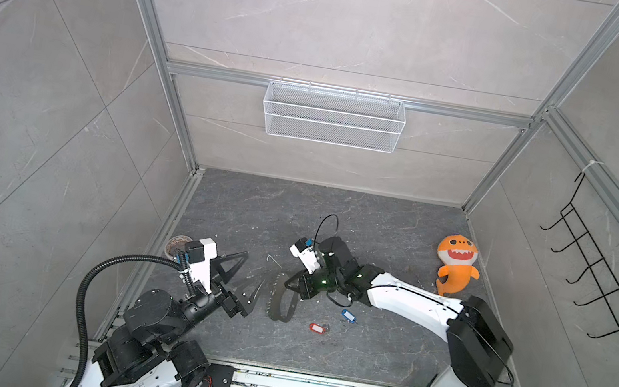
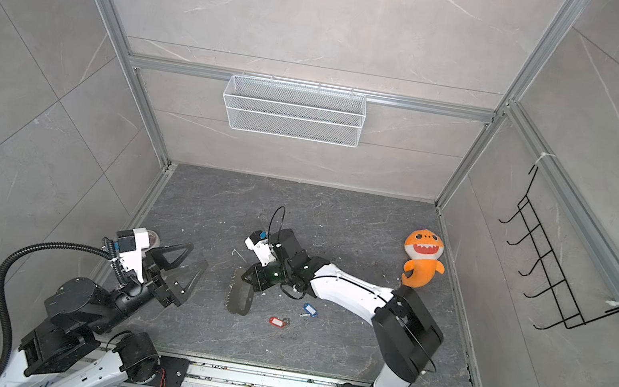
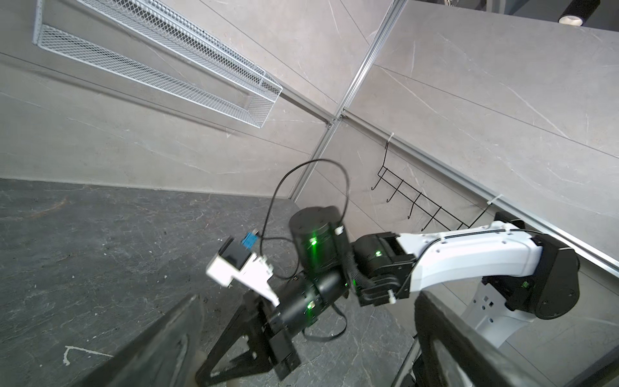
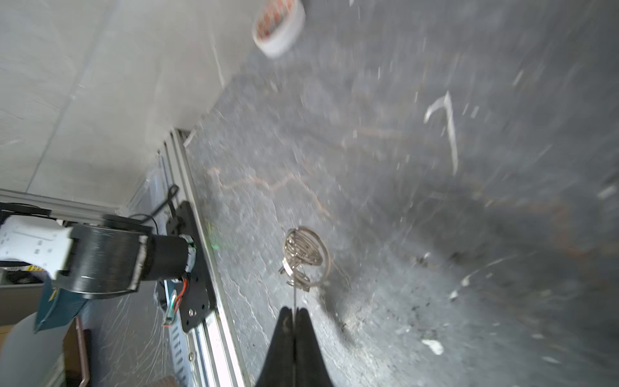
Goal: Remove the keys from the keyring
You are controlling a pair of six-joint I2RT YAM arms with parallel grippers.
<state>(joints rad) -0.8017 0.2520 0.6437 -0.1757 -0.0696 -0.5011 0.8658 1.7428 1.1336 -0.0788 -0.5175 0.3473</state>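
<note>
The keyring (image 1: pixel 277 307) (image 2: pixel 240 302), a flat dark-grey oval with small silver rings (image 4: pixel 303 256) along one edge, stands on edge at mid-floor. My right gripper (image 1: pixel 292 284) (image 2: pixel 250 276) (image 4: pixel 294 311) is shut on its thin edge. Two keys lie loose on the floor to the right of it, apart from it: one with a blue tag (image 1: pixel 348 315) (image 2: pixel 309 309), one with a red tag (image 1: pixel 317 327) (image 2: pixel 278 321). To the left of the keyring my left gripper (image 1: pixel 254 268) (image 2: pixel 200 255) (image 3: pixel 308 301) is wide open and holds nothing.
A tape roll (image 1: pixel 177 245) (image 4: pixel 279 28) lies by the left wall behind my left arm. An orange plush shark (image 1: pixel 455 268) sits at the right wall. On the back wall hangs a white wire basket (image 1: pixel 332 116), on the right wall a black hook rack (image 1: pixel 600 283).
</note>
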